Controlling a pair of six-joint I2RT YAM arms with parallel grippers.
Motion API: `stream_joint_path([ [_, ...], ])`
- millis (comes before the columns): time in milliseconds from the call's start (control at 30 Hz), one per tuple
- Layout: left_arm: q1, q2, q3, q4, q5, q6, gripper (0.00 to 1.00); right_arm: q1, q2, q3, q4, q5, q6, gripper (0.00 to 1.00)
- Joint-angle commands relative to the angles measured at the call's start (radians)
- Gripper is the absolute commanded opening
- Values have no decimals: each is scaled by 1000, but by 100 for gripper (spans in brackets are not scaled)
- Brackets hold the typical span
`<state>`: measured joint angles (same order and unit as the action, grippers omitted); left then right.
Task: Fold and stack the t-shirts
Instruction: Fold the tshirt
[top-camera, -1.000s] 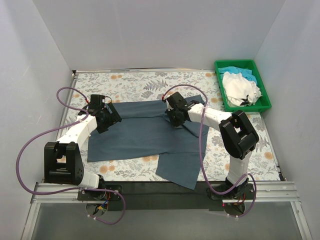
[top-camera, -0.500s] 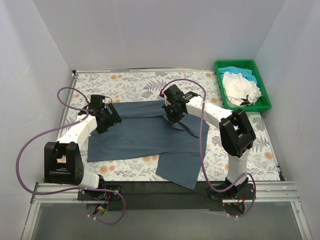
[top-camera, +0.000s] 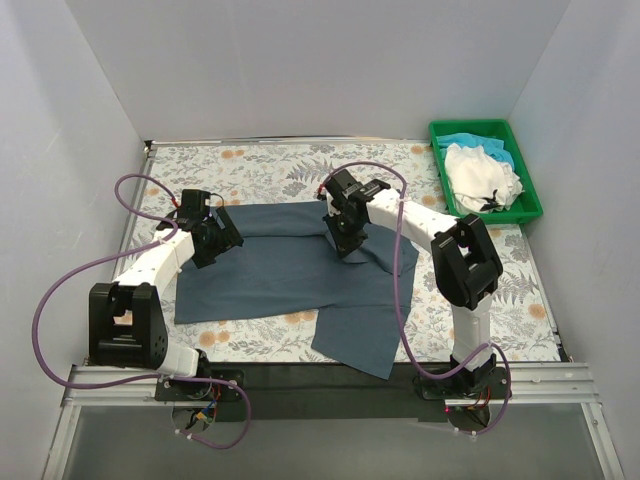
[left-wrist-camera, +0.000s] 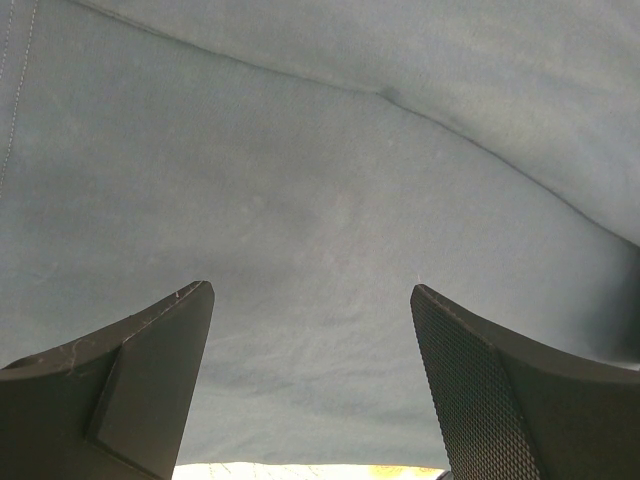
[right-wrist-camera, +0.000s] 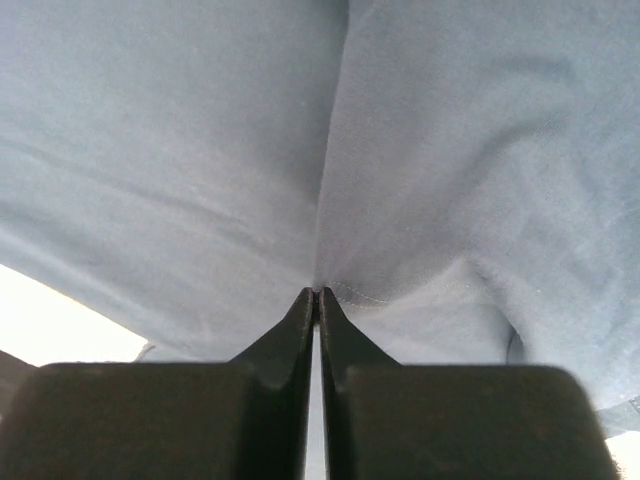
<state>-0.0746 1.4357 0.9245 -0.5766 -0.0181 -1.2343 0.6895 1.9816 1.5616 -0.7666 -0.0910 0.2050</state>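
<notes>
Slate-grey cloth is filling both wrist views. The slate t-shirt (top-camera: 280, 275) is lying spread on the floral table (top-camera: 260, 160), with its long axis running left to right across both arms and one flap trailing toward the near edge.

My right gripper (top-camera: 345, 238) is sitting over the far-middle part of the shirt. Its fingers are pressing together on a ridge of the fabric, which is puckering into a crease right at the tips. My left gripper (top-camera: 215, 240) is hovering above the shirt's far-left corner, jaws spread wide and holding nothing.

The pinched fold is therefore lying to the right of the left gripper, with a broad stretch of flat cloth between the two. I am judging that the fold needs to travel along that long axis, and that the right arm, already on it, is the one to carry it.

Well apart at the far right, the white t-shirt (top-camera: 482, 175) and the turquoise t-shirt (top-camera: 462, 140) are waiting in the green tray (top-camera: 530, 212).
</notes>
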Motion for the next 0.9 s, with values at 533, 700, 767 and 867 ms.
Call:
stream_joint_path([
  [533,-74,0,79,-17,131,-19,74,-180,-234,-173,56,2,0,36],
  [700,-217,54,146,15,202,-112,74,-338,-375,-398,188,-81,75,34],
  [767,-310,84,168,43,205,-155,74,-404,-432,-458,271,-136,103,34],
  [867,-422,172,224,72,208,-209,70,-467,-498,-567,370,-189,157,33],
])
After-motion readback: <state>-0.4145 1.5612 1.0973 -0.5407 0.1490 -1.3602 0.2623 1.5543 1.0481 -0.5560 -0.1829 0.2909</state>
